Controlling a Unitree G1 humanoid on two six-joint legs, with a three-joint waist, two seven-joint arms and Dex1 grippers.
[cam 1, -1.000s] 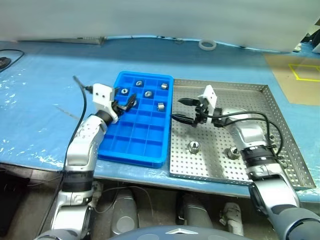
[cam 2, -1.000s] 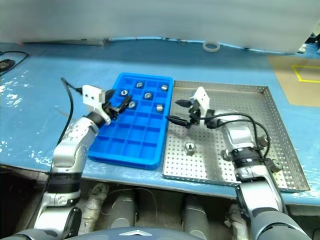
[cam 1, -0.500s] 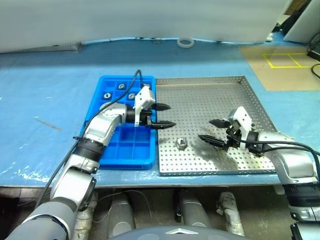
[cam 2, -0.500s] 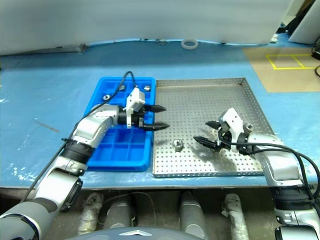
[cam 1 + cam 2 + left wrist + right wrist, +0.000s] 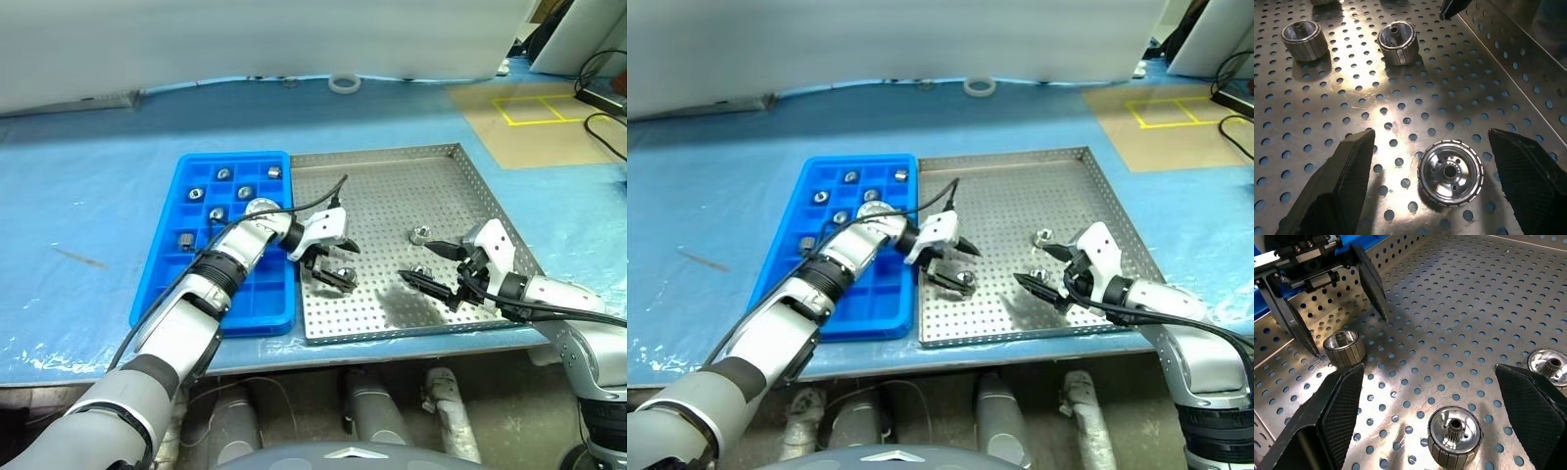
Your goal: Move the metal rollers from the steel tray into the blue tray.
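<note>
Left gripper (image 5: 333, 260): fingers spread apart, empty, poised over the near left part of the steel tray (image 5: 392, 186), close to the edge that meets the blue tray (image 5: 157, 279).
Roller at left gripper (image 5: 1450, 172): stands on end on the perforated floor, in the gap between the two fingers; touches neither. In the head views it appears at the lower fingertip (image 5: 344, 273).
Left fingers (image 5: 1342, 181): one on each side of that roller, the roller nearer the other finger than this one.
Right gripper (image 5: 438, 268): fingers wide apart, empty, above the near right part of the steel tray, pointing toward the left gripper.
Roller at right gripper (image 5: 1454, 433): stands on the floor between the two right fingers, free of both; in the head view it sits just by the fingertips (image 5: 421, 271).
Third roller (image 5: 417, 235): farther back on the steel tray, just beyond the right gripper's upper finger.
Rollers in blue tray (image 5: 223, 174): six, each in its own compartment, all but one in the far half.
Blue tray: lies just beside the steel tray's left rim, on the blue table cover (image 5: 78, 196).
White tape ring (image 5: 342, 84): on the cover, well beyond both trays.
</note>
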